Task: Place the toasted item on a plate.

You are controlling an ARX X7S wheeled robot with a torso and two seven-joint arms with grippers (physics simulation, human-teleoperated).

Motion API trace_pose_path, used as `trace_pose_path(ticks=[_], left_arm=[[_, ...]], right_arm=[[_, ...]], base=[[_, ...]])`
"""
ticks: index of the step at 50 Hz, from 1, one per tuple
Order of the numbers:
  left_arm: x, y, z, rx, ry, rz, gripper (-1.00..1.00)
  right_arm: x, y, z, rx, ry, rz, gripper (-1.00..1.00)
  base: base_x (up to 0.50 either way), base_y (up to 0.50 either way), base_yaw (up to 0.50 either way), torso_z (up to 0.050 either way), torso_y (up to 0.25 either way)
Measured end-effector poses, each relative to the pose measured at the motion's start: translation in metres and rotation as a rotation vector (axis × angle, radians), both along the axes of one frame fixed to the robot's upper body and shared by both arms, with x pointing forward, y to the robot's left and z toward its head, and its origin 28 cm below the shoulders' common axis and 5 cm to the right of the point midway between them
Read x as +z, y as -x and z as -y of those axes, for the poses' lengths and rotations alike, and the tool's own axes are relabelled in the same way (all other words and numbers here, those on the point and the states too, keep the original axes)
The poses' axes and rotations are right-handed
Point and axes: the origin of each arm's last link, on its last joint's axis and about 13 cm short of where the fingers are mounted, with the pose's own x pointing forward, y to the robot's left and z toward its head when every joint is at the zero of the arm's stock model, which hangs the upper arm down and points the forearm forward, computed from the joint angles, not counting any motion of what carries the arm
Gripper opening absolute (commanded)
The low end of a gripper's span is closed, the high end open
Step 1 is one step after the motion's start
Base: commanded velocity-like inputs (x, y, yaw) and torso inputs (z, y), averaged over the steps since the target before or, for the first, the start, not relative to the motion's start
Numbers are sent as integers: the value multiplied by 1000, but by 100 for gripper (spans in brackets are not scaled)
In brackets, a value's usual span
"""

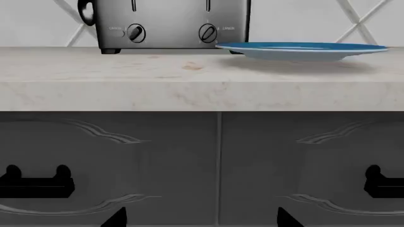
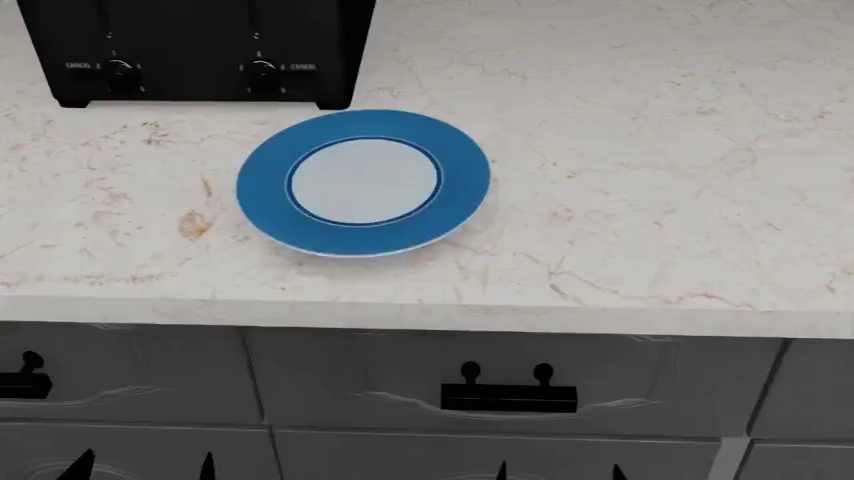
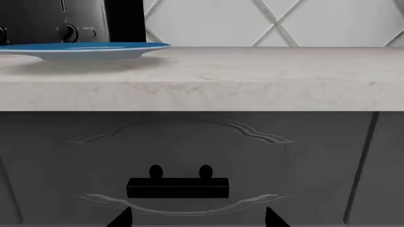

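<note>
Pale cream marble-veined tabletop (image 2: 641,150) fills most of the head view; grey cabinet fronts with scrolled relief and black bar drawer handles (image 2: 509,397) run beneath it

Black box-shaped toaster with two round dials (image 2: 200,55) stands at the back left of the tabletop; its top and slots are cut off in every view

Round plate with wide bright blue rim, thin dark ring and pale grey-white centre (image 2: 461,180) sits just in front of the toaster, slightly right of it, apart from it, nothing on it

Toasted item: not visible in any frame. Judgement: likely in the toaster slots, out of view; task not begun

Left claw (image 2: 140,465): only two dark prong tips at the bottom edge of the head view, set apart, so it reads as wide, holding nothing. Right claw (image 2: 558,470): same, two tips apart, wide, holding nothing

Arm pose: both arms low, in front of the drawer fronts, below tabletop height. Both wrist cameras look level at the cabinet face and tabletop edge, so the claws point forward

Risks, judged:
- lifting either arm straight up could strike the tabletop's front lip
- reaching over could knock the plate
- the slots are unseen, so a grab could pinch badly and drop the slice
</note>
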Motion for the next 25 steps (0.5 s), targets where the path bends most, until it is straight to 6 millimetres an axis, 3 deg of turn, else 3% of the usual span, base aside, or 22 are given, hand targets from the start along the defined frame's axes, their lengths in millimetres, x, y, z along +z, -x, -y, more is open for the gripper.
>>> trace_pose_path(ticks=[8, 25], left_arm=[[0, -1, -1, -3, -4, -13, 100], [0, -1, -1, -20, -19, -36, 100]], right_arm=[[2, -2, -1, 2, 4, 4, 100], [7, -3, 0, -6, 11, 12, 100]], base=[[0, 0, 0, 4, 0], [0, 0, 0, 50, 0]])
